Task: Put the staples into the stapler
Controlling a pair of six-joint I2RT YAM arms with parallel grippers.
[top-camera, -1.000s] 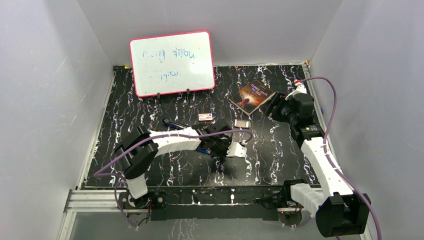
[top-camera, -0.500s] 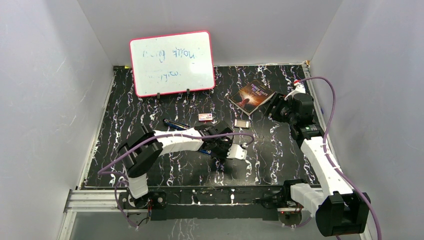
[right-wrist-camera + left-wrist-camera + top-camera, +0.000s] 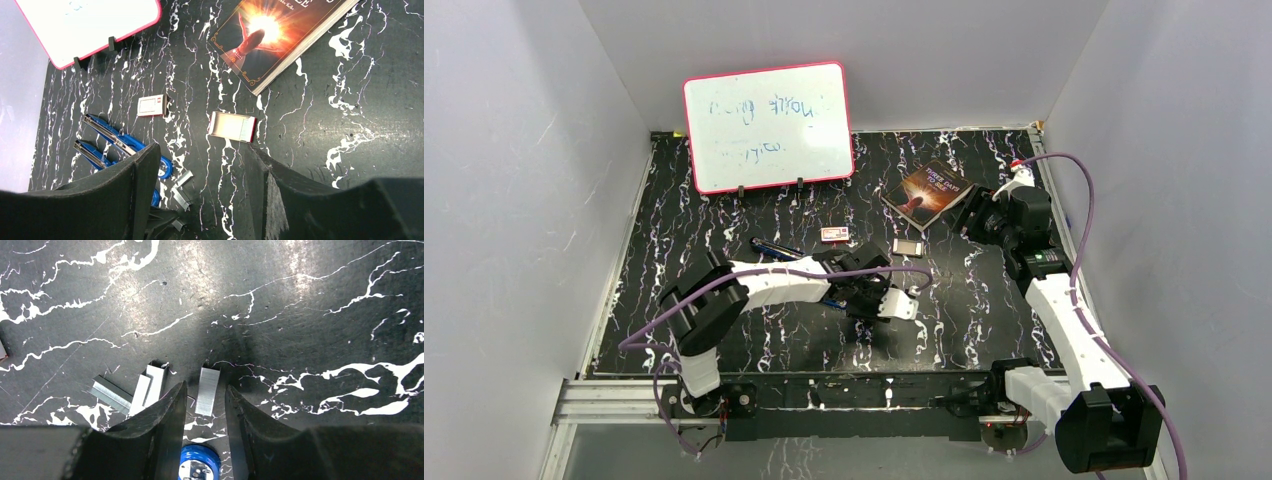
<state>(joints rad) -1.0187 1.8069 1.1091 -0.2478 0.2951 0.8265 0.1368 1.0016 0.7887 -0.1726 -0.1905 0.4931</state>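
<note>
Black marble-look table (image 3: 724, 215), white veins all over and glare patches in the left wrist view. Pale grey walls (image 3: 514, 200) close in the left, back and right sides.

Back of the table: whiteboard (image 3: 769, 125) with a pink-red frame, propped on small black feet, faint scribble on it. Right of it a book (image 3: 929, 190) lies flat, with a dark cover and a bright orange burst. Mid-table there is a small white box (image 3: 834, 235) with a red end. Near it to the right is an open tray (image 3: 232, 126) with a red edge.

Stapler (image 3: 117, 142): blue, opened out into two long arms, left of centre, partly under the left arm.

Staples: three silvery strips on the bare table beside the stapler's round blue end.
- One strip (image 3: 207, 391) lies between the fingers of the left gripper (image 3: 204, 395). The jaws are narrowly parted with a slim gap on each side, so nothing is pinched.
- A doubled strip (image 3: 150, 387) sits just left of the left finger.
- Another strip (image 3: 111, 393) lies further left, askew.

Right gripper (image 3: 200, 155): fingers spread wide, empty, held high near the book at the far right, well apart from the staples.
</note>
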